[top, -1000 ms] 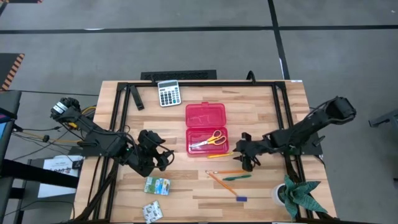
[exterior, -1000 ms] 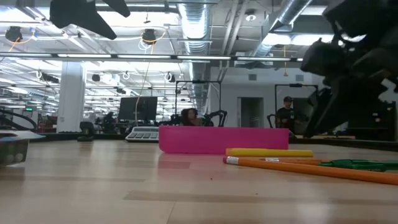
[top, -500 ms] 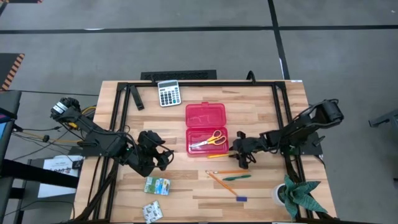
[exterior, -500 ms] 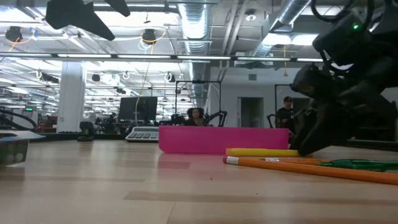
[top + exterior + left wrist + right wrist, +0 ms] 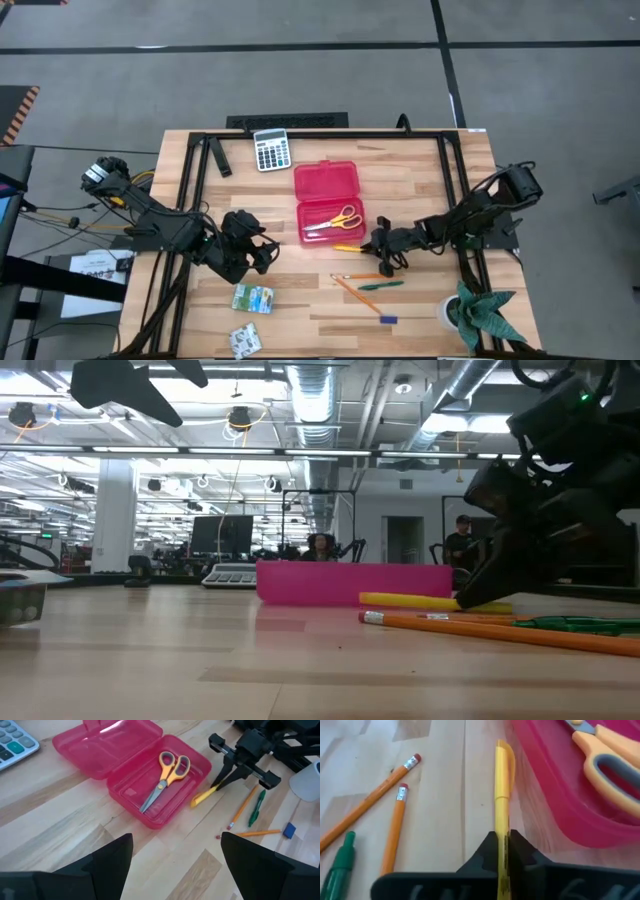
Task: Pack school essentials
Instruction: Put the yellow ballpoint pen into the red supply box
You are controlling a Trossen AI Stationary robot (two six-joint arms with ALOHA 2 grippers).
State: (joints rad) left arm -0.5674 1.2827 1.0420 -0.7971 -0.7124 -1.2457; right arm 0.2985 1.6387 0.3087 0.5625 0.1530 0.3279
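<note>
The open red case (image 5: 328,205) lies mid-table with the yellow-handled scissors (image 5: 335,222) inside. A yellow pen (image 5: 350,247) lies on the table along the case's near wall, and my right gripper (image 5: 380,245) is shut on it. Two orange pencils (image 5: 360,285), a green pen (image 5: 382,285) and a small blue piece (image 5: 388,319) lie nearer the front. Two green-and-white packets (image 5: 252,298) lie at the front left. My left gripper (image 5: 262,250) hovers open to the left of the case, holding nothing. My right gripper pinches the yellow pen's right end (image 5: 502,837) between its two fingers. The fingers (image 5: 480,590) slant down from the table's right, and the pen runs on ahead of them toward the left. The pen's free end (image 5: 372,598) lies low at the table beside the case.
A grey calculator (image 5: 271,150) sits at the far edge behind the case. A white cup (image 5: 447,310) and a green plant (image 5: 485,315) stand at the front right corner. A black frame (image 5: 200,180) runs along the table's sides. Bare wood lies between the case and the packets.
My right gripper has come down and gone toward the table's left edge to the yellow pen, and has shut on its right end. The red case has shifted a little toward the left and turned slightly.
</note>
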